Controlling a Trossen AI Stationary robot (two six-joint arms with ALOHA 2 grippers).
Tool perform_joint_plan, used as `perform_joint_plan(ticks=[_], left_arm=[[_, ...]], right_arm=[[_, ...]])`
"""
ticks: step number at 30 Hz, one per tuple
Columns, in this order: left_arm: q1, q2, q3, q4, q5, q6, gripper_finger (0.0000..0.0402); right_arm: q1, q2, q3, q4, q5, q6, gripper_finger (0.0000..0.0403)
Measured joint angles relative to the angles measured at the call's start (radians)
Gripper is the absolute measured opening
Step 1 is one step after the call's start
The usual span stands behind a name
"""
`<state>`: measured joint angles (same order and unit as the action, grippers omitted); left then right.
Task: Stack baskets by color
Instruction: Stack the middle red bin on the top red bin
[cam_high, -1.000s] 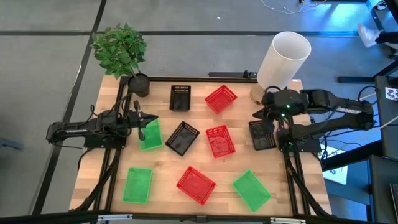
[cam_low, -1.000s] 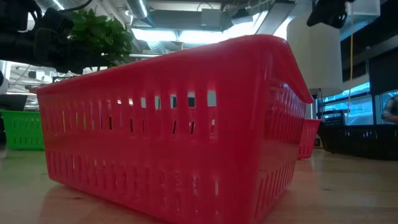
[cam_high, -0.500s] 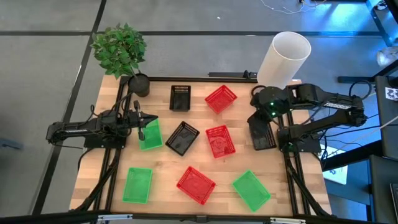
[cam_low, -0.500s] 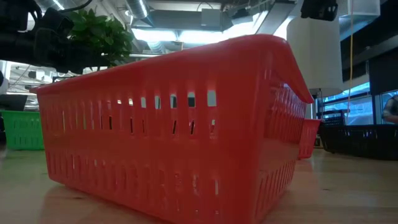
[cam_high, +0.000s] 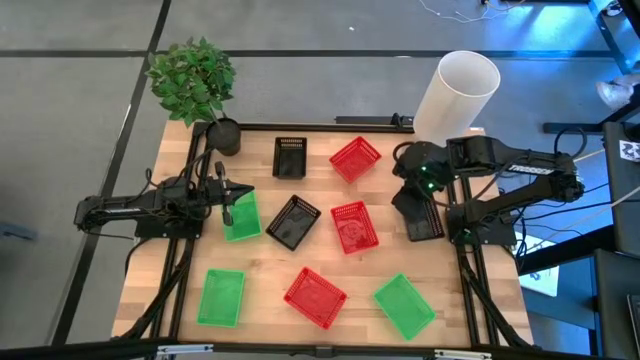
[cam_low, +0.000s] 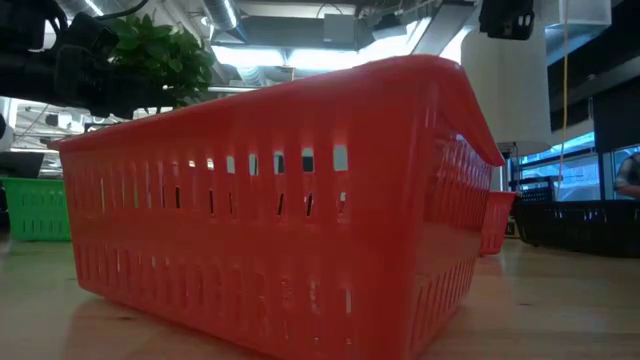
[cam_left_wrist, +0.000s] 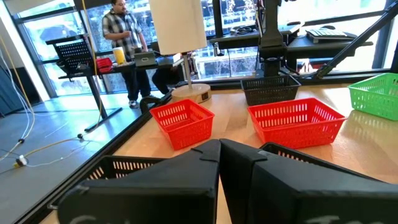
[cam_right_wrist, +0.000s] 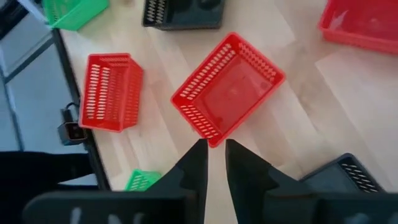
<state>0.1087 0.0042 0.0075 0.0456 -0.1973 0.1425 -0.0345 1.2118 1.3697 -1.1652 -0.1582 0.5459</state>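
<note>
Several mesh baskets lie apart on the wooden table (cam_high: 265, 280), each on its own base: red ones (cam_high: 355, 158) (cam_high: 353, 226) (cam_high: 315, 296), green ones (cam_high: 241, 218) (cam_high: 221, 297) (cam_high: 404, 306) and black ones (cam_high: 289, 156) (cam_high: 293, 221) (cam_high: 424, 222). My right gripper (cam_high: 404, 190) (cam_right_wrist: 214, 157) hangs slanting down above the table, beside the right black basket (cam_right_wrist: 348, 174), its fingers a little open with nothing between them. A red basket (cam_right_wrist: 228, 93) lies ahead of it. My left gripper (cam_high: 240, 192) (cam_left_wrist: 219, 155) is shut and level at the left, by a green basket.
A potted plant (cam_high: 195, 80) stands at the far left corner and a tall white lampshade (cam_high: 455, 95) at the far right. In the low view a red basket (cam_low: 270, 200) fills the foreground. A person (cam_left_wrist: 124, 37) stands in the room beyond the table.
My right gripper has moved toward the table's left edge, from over the right black basket to its far left corner, and has tipped more steeply down. The baskets have stayed where they were.
</note>
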Motion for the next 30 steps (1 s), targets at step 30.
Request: perform_joint_plan(ticks=[30], left_arm=[[0.0, 0.0, 0.0, 0.004, -0.007, 0.0, 0.0]], right_arm=[[0.0, -0.001, 0.0, 0.114, -0.035, -0.004, 0.0117]])
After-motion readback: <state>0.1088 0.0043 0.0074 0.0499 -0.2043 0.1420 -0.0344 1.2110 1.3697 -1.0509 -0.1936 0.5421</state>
